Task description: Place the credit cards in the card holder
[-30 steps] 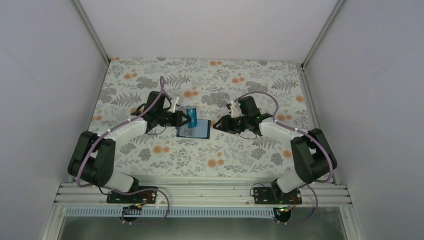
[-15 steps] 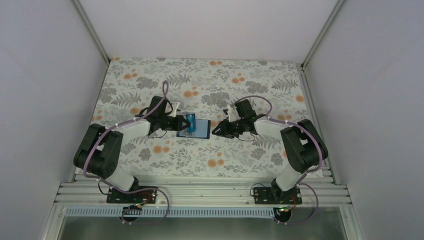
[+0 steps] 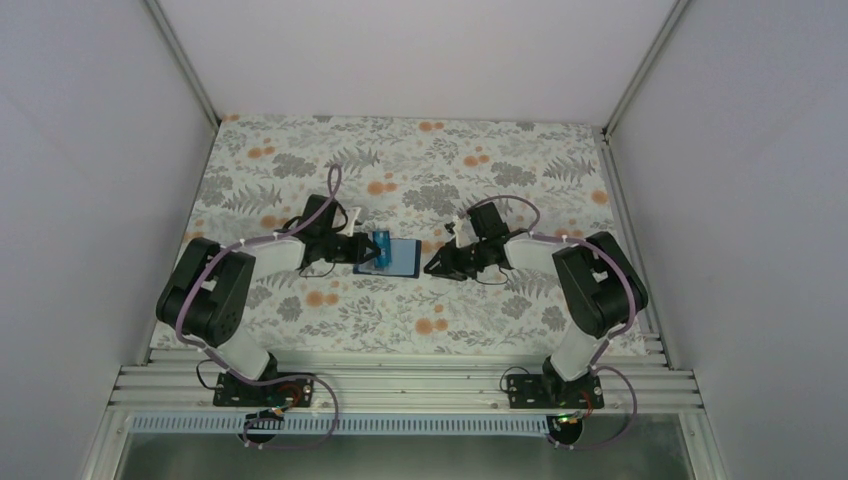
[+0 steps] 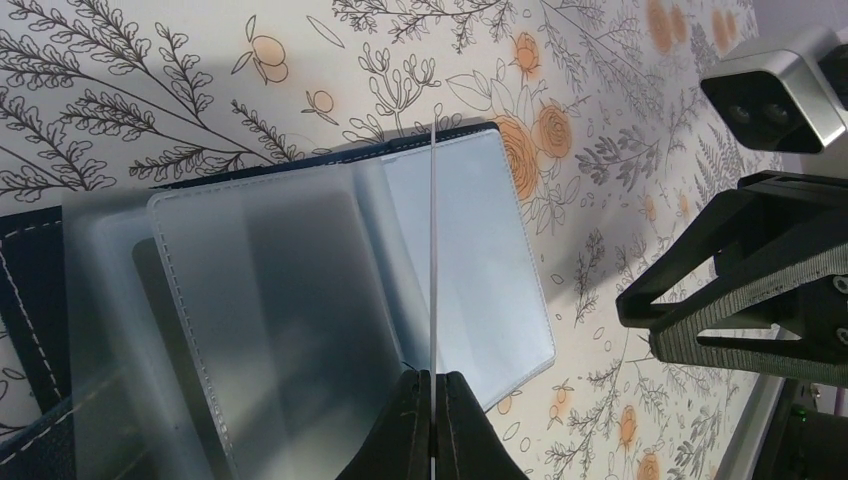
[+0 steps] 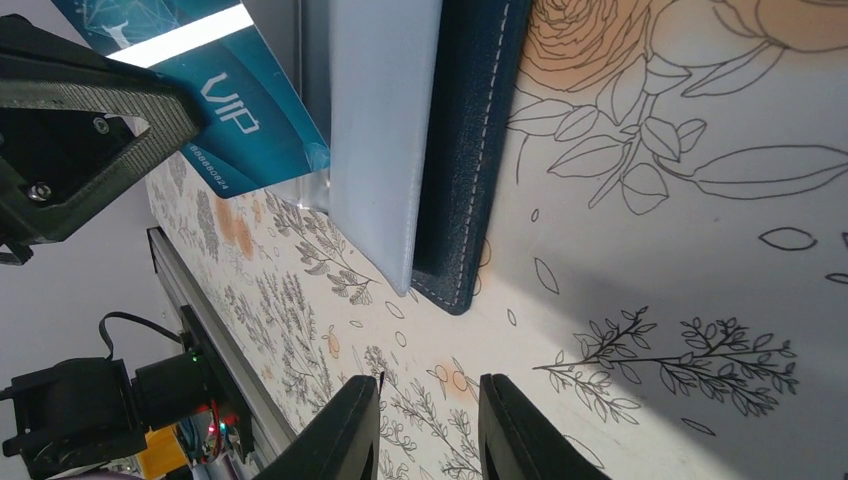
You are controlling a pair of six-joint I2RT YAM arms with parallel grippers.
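While the left gripper [image 4: 432, 388] is pinched tight on the teal card [image 5: 235, 120], I cannot say for sure that any card is tucked in yet. The card stands on its thin edge over the open card holder [image 3: 402, 262]. That holder lies flat on the flowery table [image 3: 480, 170] in the middle of the top view. The card's low edge is near the frosted pockets [image 4: 280, 300], but I cannot tell if it is inside one. The three black cards are nowhere to be seen. A dark patch [image 4: 165, 290] shows behind a pocket in the left wrist view, and I cannot tell what it is. So I think this card has yet to slide in. The right gripper [image 5: 430, 400] stands a little open with nothing in it, just beside the holder's right edge. Room between the two grippers is tight. The upper part of the top view has lots of cloth to move over, and the walls [image 3: 100, 150] are well apart.
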